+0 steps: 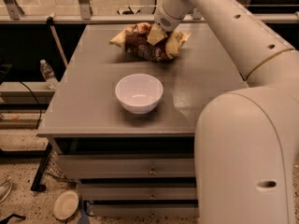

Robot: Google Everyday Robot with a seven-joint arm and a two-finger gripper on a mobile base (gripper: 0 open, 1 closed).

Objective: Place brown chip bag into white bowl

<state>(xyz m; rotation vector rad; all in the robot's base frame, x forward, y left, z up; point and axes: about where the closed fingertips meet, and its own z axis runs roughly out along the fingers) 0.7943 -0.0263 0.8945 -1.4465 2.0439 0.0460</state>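
The brown chip bag (138, 48) is at the far middle of the grey table (88, 101), crumpled, with its pale ends sticking out to either side. My gripper (154, 35) reaches down from the upper right and is shut on the top of the bag, which still rests on the tabletop. The white bowl (138, 93) stands upright and empty in the middle of the table, nearer the front edge and a bag's width in front of the bag.
My arm and pale body (247, 162) fill the right side and hide the table's right front corner. Drawers (149, 169) sit under the tabletop. A water bottle (48, 73) stands on a ledge at left. A flat pale plate (65, 204) lies on the floor.
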